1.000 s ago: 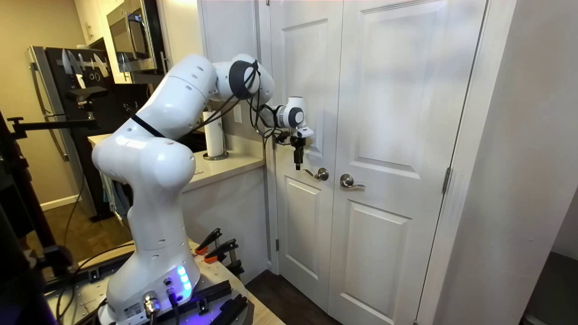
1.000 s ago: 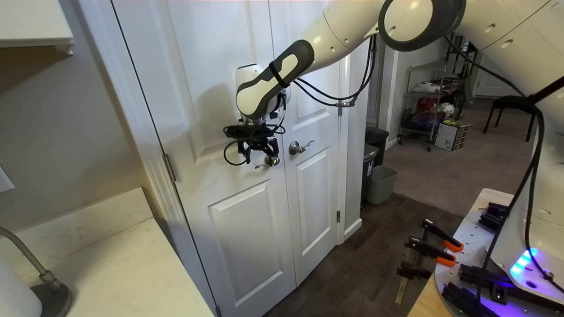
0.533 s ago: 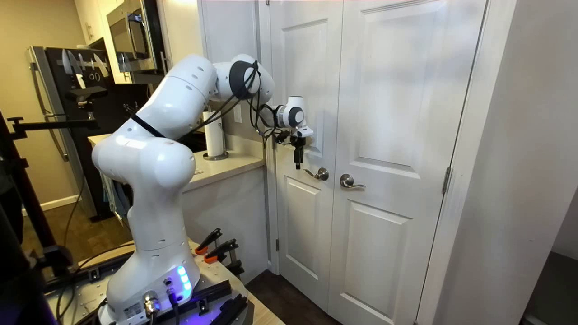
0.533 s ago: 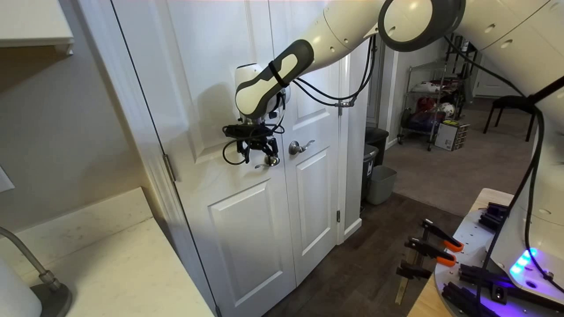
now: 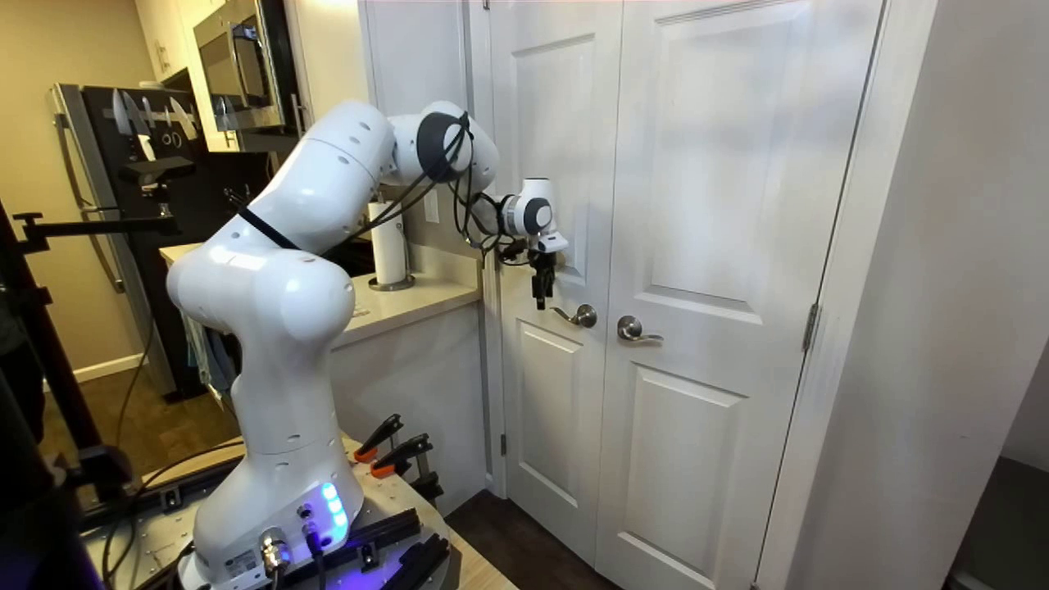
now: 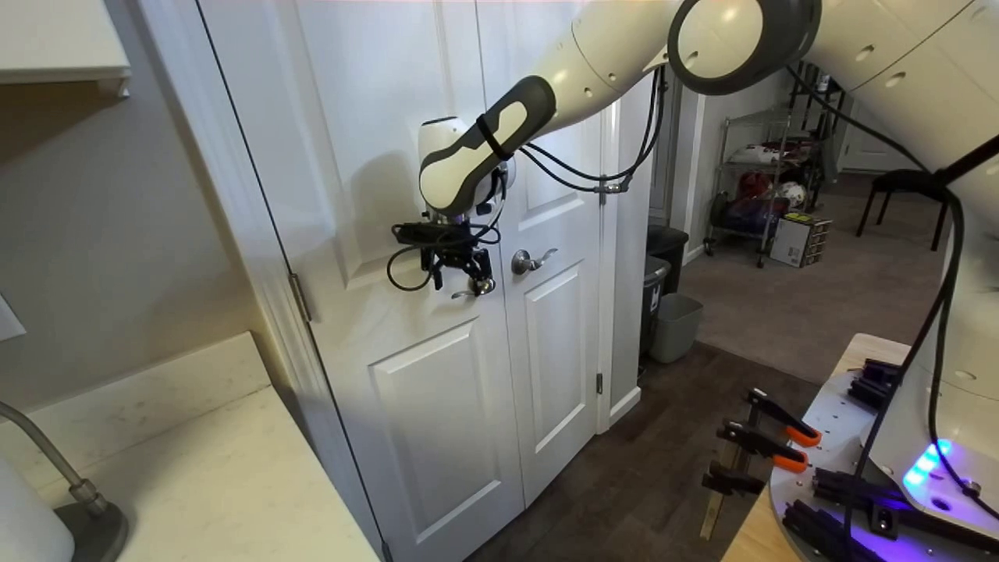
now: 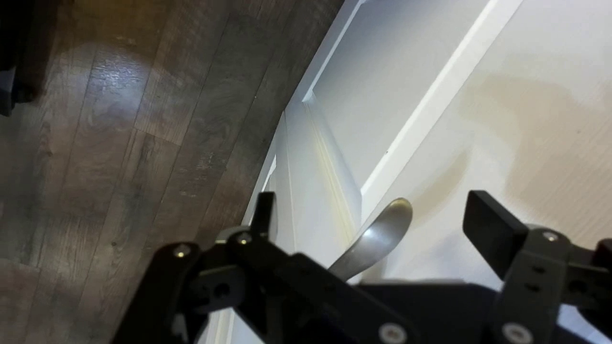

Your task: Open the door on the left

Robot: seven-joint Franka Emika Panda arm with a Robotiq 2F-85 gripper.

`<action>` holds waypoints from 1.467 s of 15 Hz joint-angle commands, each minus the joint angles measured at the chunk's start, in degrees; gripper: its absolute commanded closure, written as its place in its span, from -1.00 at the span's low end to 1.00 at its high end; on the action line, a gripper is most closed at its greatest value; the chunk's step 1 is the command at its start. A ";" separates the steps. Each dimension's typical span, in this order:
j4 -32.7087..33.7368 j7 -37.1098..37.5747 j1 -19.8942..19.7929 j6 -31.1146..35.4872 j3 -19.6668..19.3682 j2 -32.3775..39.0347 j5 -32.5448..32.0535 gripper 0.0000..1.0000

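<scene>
Wrist view gives the key relation: the metal lever handle [image 7: 375,239] lies between the two spread fingers [image 7: 495,234] of the hand [image 7: 374,217], yet aslant, its long axis running diagonally rather than squarely across the gap. The hand is open and grips nothing; whether anything brushes the lever handle lower down, where the hand's own parts hide its base, cannot be told. In both exterior views the left door [image 5: 547,348] is closed, its edge meeting the right door [image 5: 713,328], and the lever handle sits near its right-hand edge at about mid-height, stretching roughly level toward the hinge side. The fingers point down, and the lever handle appears at or just under their tips; in an exterior view one finger covers part of its round rosette [image 6: 489,286], so the gap in depth is unclear. The left door's face stands beside the hand, not beneath it. The coming move therefore probably calls for a short drop, bringing a finger onto the free end of the lever handle to turn it, and only then drawing the left door open. Closing at the present slant would likely meet the metal askew, so a small wrist turn, setting the fingers across that long axis, may help first.
</scene>
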 commanded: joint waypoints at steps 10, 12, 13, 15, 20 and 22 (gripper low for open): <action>-14.97 22.83 2.01 13.69 -3.43 -3.48 -0.03 -1.00; -16.45 25.11 2.56 13.54 -3.79 -4.37 -0.27 -1.00; -17.20 26.17 2.76 13.56 -3.87 -4.86 -0.33 -1.00; -18.71 28.81 3.29 13.44 -4.00 -5.92 -0.35 -1.00; -22.45 35.74 4.55 14.59 -4.07 -8.33 -0.89 -1.00; -23.47 38.11 4.93 14.80 -3.84 -8.81 -0.84 -1.00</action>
